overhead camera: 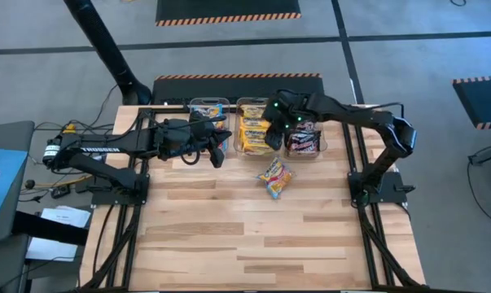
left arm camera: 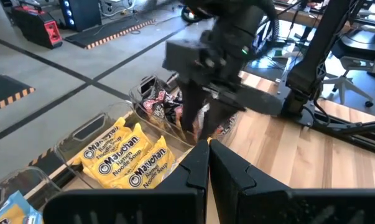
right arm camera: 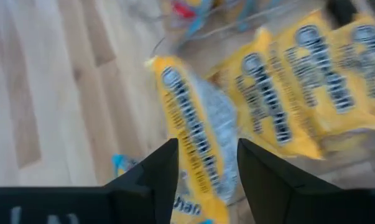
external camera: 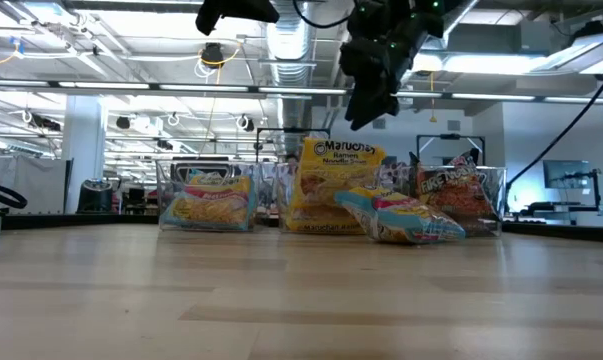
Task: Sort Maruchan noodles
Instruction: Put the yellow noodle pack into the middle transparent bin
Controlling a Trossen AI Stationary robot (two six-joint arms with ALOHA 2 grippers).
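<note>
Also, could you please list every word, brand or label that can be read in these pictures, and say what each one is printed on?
"Maruchan Ramen Noodle Soup": on the yellow packets in the middle bin, left wrist view.
"Maruchan Ramen Noodle Soup": on the upright yellow packet, low view.
"TROSSEN": on the left arm, high view.
Print on the dark packets reads roughly "Fire"; uncertain.
The blue-pink packet on the table is too small to read.
Right wrist view: too blurred.
</note>
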